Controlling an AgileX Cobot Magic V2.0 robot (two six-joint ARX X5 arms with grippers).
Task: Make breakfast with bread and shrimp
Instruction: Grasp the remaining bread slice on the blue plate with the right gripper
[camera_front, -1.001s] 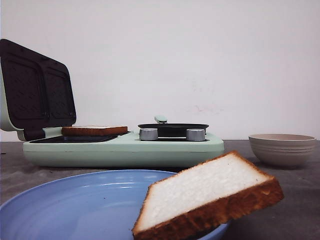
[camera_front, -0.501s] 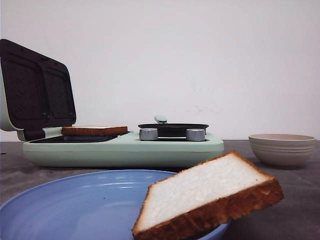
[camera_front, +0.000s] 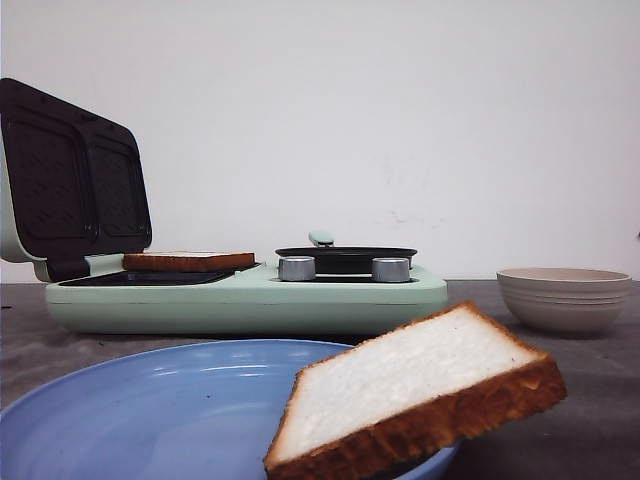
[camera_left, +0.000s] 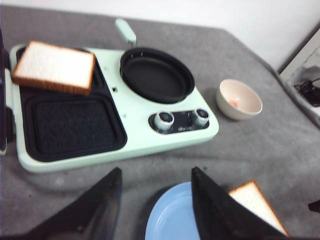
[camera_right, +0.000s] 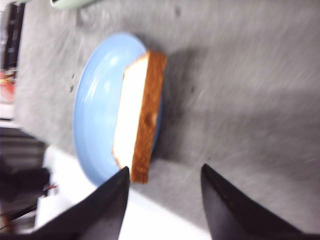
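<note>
Both arms are up in the air right now, neither one touching anything. The left hand (camera_left: 156, 207) hangs over the near edge of the grey bench (camera_left: 260, 145), its two dark fingers (camera_left: 220, 210) spread wide with nothing between them, looking down past the mint-green breakfast maker (camera_left: 145, 140). The right hand (camera_right: 165, 205) is spread apart and empty too, hovering over the bench just beside the blue plate (camera_right: 95, 100).

Bread: one slice (camera_front: 415, 395) is propped on the plate's rim (camera_front: 150, 400), tilted, at about 4 o'clock of the plate in the front view, with its crust corner sticking out past the edge. The other slice (camera_left: 54, 67) lies on the far grill plate of the breakfast maker, at around 10 o'clock in the left wrist view, a bit skewed and overlapping the well's edge. The lid (camera_front: 70, 180) stands open on the left.

Shrimp: a little orange bit (camera_left: 234, 101) shows inside the beige bowl (camera_left: 239, 99), which sits on the bench just right of the machine, at about 3 o'clock from the black round pan (camera_left: 156, 74). Two silver knobs (camera_left: 164, 119) sit in front of the pan.
</note>
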